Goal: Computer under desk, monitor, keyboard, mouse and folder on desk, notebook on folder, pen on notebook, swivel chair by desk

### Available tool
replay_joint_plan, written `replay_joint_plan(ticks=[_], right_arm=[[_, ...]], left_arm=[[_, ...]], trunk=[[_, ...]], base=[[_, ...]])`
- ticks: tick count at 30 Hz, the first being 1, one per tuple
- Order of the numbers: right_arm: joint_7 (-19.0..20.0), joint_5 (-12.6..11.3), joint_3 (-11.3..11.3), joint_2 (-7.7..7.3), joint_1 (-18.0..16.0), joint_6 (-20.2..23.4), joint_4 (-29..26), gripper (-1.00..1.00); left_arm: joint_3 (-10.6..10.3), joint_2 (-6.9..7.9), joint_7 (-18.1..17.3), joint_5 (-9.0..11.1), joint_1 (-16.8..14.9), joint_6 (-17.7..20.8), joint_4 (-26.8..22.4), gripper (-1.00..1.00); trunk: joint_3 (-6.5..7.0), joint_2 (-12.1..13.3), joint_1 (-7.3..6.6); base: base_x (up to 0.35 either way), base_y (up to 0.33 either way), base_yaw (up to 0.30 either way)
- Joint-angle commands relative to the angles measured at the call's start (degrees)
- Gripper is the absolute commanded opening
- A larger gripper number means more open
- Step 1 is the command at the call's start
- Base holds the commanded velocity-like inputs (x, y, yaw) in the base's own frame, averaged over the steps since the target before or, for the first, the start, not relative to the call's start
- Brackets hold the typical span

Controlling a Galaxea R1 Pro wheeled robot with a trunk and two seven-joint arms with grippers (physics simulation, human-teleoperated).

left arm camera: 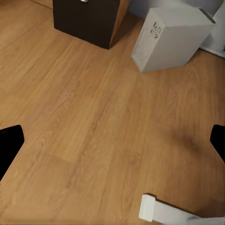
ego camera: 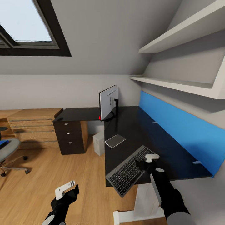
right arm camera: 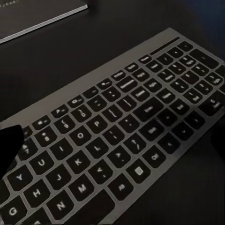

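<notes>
The left wrist view looks down on a wooden floor [left arm camera: 93,117] of warm plank boards. A white computer [left arm camera: 171,37] tower stands on it, a round vent on its near face, just beside a dark drawer cabinet [left arm camera: 86,18]. A white foot of the counter's frame [left arm camera: 164,213] lies at one edge. The left pincer's dark fingertips [left arm camera: 9,145] show at both sides (set wide apart, nothing between them).
</notes>
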Motion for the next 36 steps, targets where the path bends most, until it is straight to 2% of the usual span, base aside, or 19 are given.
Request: replay_joint_plan(ticks=[1, 3, 10, 17, 23, 34, 36], right_arm=[[0.5, 0.6, -0.2, 0.07, 0.0, 0.3, -0.1, 1.00], [0.5, 0.6, -0.2, 0.07, 0.0, 0.3, -0.1, 1.00], [0.5, 0.6, -0.2, 0.08, 0.0, 0.3, -0.2, 1.00], [0.5, 0.6, -0.2, 0.06, 0.0, 0.3, -0.2, 1.00], [0.5, 0.7, -0.2, -0.03, 0.0, 0.3, -0.2, 1.00], [0.6, 0.8, -0.2, -0.38, 0.0, -0.1, -0.2, 1.00], [0.7, 1.0, -0.2, -0.46, 0.0, -0.3, -0.2, 1.00]], left_arm=[[-0.1, -0.01, 0.3, 0.3, 0.0, 0.2, -0.1, 1.00], [-0.3, -0.03, 0.3, 0.3, 0.0, 0.1, -0.1, 1.00], [-3.1, 0.02, 0.5, 0.2, 0.0, -0.1, -0.1, 1.00], [-3.6, 0.03, 0.6, 0.2, 0.0, -0.1, -0.1, 1.00], [-3.7, -0.02, 0.7, 0.1, 0.0, -0.1, -0.1, 1.00], [-4.4, -0.02, 0.8, 0.1, 0.0, -0.1, -0.1, 1.00], [-5.8, 0.02, 1.0, 0.1, 0.0, -0.1, 0.0, 1.00]], trunk=[[-0.08, 0.0, 0.01], [-0.14, 0.0, 0.01], [-0.34, 0.0, 0.01], [-0.56, 0.0, 0.01], [-0.74, 0.0, 0.01], [-0.84, 0.0, 0.01], [-0.85, 0.0, 0.01]], base=[[0.047, -0.058, 0.274], [0.034, -0.042, 0.274], [0.056, -0.012, 0.274], [0.235, -0.002, 0.274], [0.081, -0.001, 0.260], [0.126, -0.149, 0.070], [0.203, -0.258, 0.006]])
